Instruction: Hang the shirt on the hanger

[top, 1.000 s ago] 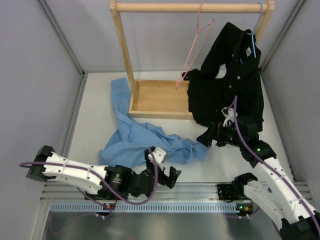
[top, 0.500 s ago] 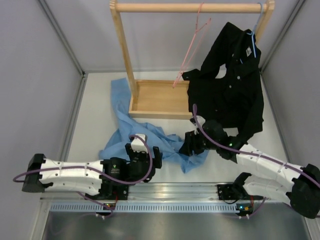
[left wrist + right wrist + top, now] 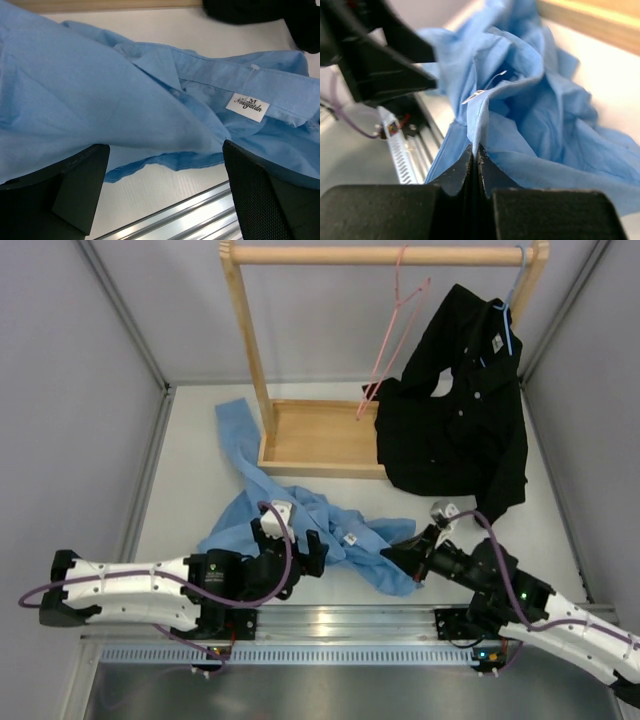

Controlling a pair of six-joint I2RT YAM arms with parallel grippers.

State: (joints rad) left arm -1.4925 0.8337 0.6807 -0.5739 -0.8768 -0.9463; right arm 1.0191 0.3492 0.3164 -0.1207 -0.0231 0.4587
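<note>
1. My right gripper is clenched on an edge of the shirt; my left gripper is spread wide by the collar.
2. My right arm has just closed its gripper on that edge.
3. The hanger hangs well apart on the rail; I judge gripping the shirt with my left gripper comes next.

A black shirt hangs by a blue hanger from the wooden rack.
</note>
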